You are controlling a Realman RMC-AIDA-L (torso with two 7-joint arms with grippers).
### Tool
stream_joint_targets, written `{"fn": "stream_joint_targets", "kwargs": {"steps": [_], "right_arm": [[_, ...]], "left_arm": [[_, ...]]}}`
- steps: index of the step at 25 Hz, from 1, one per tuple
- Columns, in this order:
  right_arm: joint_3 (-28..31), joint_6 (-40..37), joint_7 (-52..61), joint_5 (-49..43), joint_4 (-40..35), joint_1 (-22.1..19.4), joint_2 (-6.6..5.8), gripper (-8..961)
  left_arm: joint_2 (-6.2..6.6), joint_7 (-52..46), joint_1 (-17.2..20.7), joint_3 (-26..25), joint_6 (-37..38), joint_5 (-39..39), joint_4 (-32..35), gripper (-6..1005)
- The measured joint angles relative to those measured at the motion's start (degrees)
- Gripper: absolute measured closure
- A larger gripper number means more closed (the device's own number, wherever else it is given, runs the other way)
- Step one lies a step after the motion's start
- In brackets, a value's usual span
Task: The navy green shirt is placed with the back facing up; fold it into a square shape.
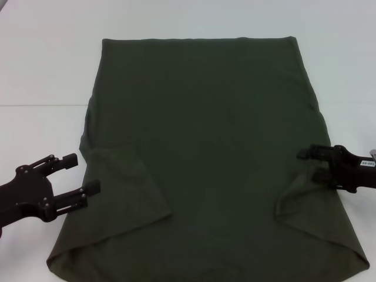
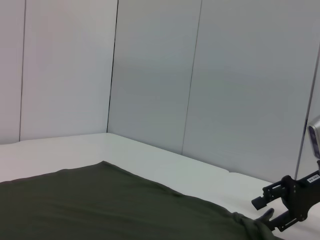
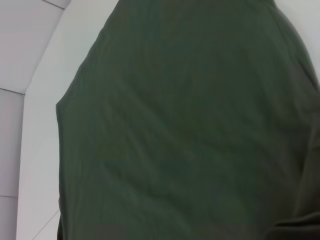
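Both claws sit at the shirt's side edges, and I read that as staging for the next fold. From my seat, the navy green shirt (image 1: 205, 147) lies flat on the white worktop (image 1: 41, 70), its far hem straight across the back of the head view and the two short sleeves already turned inward over the body near my end, so the cloth is a long panel, not yet a square. That layout makes sense: with the sleeves tucked in, I judge what remains is to bring one end over the other. My left claw (image 1: 75, 174) hovers just off the shirt's left border beside the folded sleeve, its two fingers spread wide, one above the other, gripping nothing and not touching the cloth as far as I can see. My right claw (image 1: 310, 164) is at the opposite border, fingertips right at the fabric's edge or slightly over it; its fingers are parted as well, and I see no cloth pinched between them. The left wrist view shows the same right claw (image 2: 267, 212) released beside a small ruck at the shirt's edge. The right wrist view shows only cloth, worktop and some of the wall panels.
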Motion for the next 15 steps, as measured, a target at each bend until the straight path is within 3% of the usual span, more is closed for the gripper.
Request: {"fn": "stream_joint_targets", "kwargs": {"steps": [7,15], "right_arm": [[0.6,-1.0,0.4,0.4,0.5,-2.0,-0.08,171],[0.2,0.5,0.1,0.5,1.4,-0.9,0.5,174]], "left_arm": [[0.07,0.0,0.1,-0.7,0.1,0.0,0.0,175],[0.09,0.0,0.1,-0.7,0.3,0.0,0.0,175]]}}
